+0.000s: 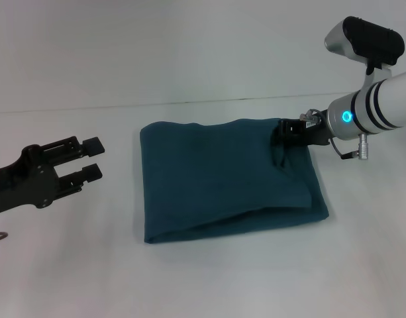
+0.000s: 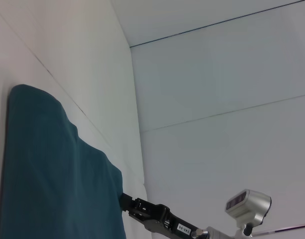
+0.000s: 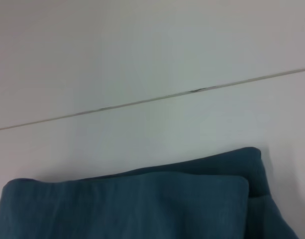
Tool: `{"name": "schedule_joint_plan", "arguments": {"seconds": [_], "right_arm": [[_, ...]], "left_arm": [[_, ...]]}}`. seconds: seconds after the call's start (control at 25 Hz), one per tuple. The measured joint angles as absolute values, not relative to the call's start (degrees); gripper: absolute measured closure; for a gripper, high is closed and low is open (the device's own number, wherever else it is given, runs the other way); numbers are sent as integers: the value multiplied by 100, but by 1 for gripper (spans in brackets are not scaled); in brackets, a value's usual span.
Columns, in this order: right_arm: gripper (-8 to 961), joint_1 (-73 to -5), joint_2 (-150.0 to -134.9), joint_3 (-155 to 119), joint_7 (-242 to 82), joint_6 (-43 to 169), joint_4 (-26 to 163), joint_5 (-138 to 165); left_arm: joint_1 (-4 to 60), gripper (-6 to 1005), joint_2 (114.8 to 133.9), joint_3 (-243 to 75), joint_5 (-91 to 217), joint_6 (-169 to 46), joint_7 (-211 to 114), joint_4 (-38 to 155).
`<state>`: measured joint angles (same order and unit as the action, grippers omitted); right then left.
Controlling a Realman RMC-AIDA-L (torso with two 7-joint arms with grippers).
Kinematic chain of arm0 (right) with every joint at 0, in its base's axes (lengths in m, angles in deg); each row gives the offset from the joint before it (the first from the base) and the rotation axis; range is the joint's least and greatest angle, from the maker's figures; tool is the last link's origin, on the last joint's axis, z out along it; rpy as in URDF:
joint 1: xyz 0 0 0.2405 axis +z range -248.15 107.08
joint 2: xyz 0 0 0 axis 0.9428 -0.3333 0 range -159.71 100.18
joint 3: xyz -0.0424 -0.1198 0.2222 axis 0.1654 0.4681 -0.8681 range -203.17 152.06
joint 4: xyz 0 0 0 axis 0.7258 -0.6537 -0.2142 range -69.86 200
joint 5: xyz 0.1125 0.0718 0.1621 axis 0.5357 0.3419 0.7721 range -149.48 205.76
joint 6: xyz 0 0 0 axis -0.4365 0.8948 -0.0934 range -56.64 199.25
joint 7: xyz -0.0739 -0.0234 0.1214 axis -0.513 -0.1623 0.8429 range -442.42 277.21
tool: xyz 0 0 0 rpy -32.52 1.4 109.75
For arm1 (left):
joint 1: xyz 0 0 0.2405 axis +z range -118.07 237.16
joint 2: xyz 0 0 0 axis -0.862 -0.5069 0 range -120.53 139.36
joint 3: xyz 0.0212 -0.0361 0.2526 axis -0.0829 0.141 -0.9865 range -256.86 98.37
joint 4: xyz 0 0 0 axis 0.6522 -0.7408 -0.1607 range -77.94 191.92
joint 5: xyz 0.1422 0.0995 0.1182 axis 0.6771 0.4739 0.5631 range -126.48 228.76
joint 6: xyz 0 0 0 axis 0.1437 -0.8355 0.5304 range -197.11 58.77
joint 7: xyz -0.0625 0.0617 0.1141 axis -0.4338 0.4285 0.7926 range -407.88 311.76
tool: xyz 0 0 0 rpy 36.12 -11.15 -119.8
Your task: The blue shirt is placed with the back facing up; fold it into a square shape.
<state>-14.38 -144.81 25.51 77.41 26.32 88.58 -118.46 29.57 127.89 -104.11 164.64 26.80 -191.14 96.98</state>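
Observation:
The blue shirt lies folded into a rough rectangle on the white table, with an upper layer whose edge slants across the near side. My right gripper sits at the shirt's far right corner, closing on the fabric there. The left wrist view shows the same gripper touching the corner of the shirt. In the right wrist view only the shirt's layered far edge appears. My left gripper hovers open to the left of the shirt, a short gap away, with nothing between its fingers.
A thin seam line crosses the white table behind the shirt. White tabletop surrounds the shirt on all sides. The right arm's white forearm and camera housing reach in from the upper right.

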Motion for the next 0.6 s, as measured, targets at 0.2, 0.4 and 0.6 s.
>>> {"name": "schedule_joint_plan", "arguments": {"seconds": [0.2, 0.4, 0.6], "right_arm": [[765, -1436, -14481, 2586, 7728, 2626, 8855, -11846], [796, -1430, -14481, 2657, 7729, 2640, 8853, -11847], [869, -1434, -14479, 2654, 7763, 2637, 8883, -11846]], "left_arm": [[2957, 355, 12789, -10411, 16460, 2680, -19114, 9697], [2957, 355, 12789, -10412, 16460, 2672, -19112, 9698], [2957, 355, 12789, -10412, 16460, 2671, -19110, 9698]]}}
